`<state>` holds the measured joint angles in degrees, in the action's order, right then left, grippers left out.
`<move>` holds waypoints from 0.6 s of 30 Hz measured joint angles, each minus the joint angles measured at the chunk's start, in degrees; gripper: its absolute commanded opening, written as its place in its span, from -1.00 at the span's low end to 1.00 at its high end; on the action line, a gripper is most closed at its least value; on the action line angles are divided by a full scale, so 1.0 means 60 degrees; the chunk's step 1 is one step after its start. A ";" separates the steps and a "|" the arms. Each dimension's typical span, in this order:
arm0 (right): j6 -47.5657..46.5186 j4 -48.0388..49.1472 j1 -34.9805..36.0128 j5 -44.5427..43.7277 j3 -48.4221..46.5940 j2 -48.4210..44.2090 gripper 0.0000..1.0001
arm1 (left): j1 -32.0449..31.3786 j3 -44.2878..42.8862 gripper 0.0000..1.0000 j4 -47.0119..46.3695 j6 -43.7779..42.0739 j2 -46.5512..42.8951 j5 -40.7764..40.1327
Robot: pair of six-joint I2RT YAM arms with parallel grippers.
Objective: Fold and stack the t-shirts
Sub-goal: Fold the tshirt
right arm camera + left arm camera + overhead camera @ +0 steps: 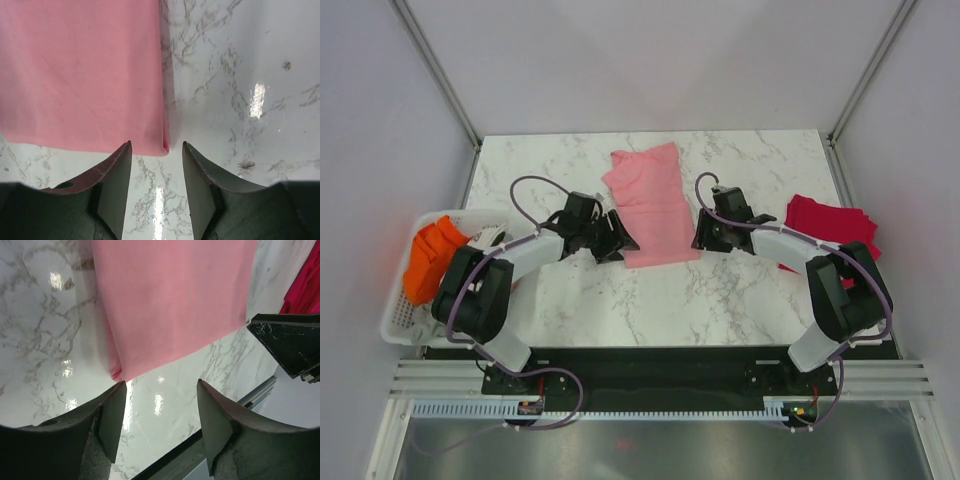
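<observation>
Flanking near edge of pink t-shirt (650,205), left pincer (161,390) apart, right pincer (157,150) apart, at corners

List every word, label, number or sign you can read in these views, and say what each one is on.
No readable text in any view.
Pink t-shirt: plain, no print or tag showing.
Red t-shirt: plain, no print showing.
White basket and the orange cloth in it: no lettering visible.
Small fittings on the front rail: too small to read.
</observation>
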<state>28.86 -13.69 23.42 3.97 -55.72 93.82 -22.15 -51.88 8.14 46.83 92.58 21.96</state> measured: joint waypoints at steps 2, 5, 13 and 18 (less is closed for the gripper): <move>0.0015 0.0237 -0.0004 0.0219 0.0474 -0.0117 0.07 | -0.0240 0.0331 0.25 -0.0142 0.0004 0.0011 -0.0004; 0.0015 0.0506 -0.0004 0.0441 0.1016 -0.0120 0.09 | -0.0255 0.0772 0.23 -0.0259 0.0000 0.0015 -0.0044; -0.0069 0.1384 -0.0004 0.0539 0.1781 -0.0415 0.10 | -0.0244 0.1665 0.19 -0.1075 0.0004 -0.0069 -0.0087; -0.0069 0.1639 -0.0004 0.0517 0.2000 -0.0630 0.04 | -0.0280 0.1789 0.11 -0.1384 0.0004 -0.0095 -0.0120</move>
<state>28.45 -3.86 23.40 7.07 -43.72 90.04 -23.83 -41.15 -0.16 46.85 92.01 21.23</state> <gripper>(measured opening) 0.534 0.566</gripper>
